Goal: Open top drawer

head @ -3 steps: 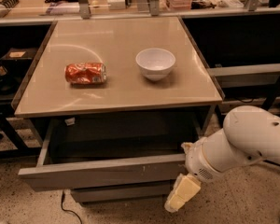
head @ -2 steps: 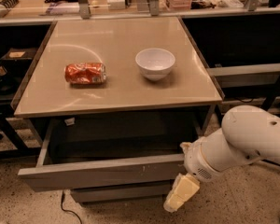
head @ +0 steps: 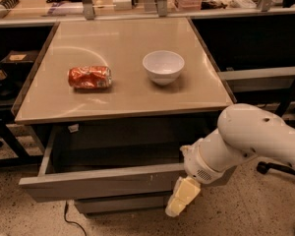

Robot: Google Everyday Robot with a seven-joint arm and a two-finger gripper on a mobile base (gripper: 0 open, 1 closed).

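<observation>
top drawer (head: pixel 98 183) pulled out from under table (head: pixel 128 100), grey inside showing, front running from lower left towards centre. narrower drawer front (head: pixel 118 204) just below it. red can (head: pixel 89 77) lying on table left, white bowl (head: pixel 163 67) right of it, apart. gripper (head: pixel 182 198) at right end of top drawer front, pointing down; contact unclear, wide or narrow can't tell. white arm (head: pixel 255 136) comes in from right.

Tan table (head: pixel 123 100) — crushed can (head: pixel 89 77), white bowl (head: pixel 163 66)
</observation>
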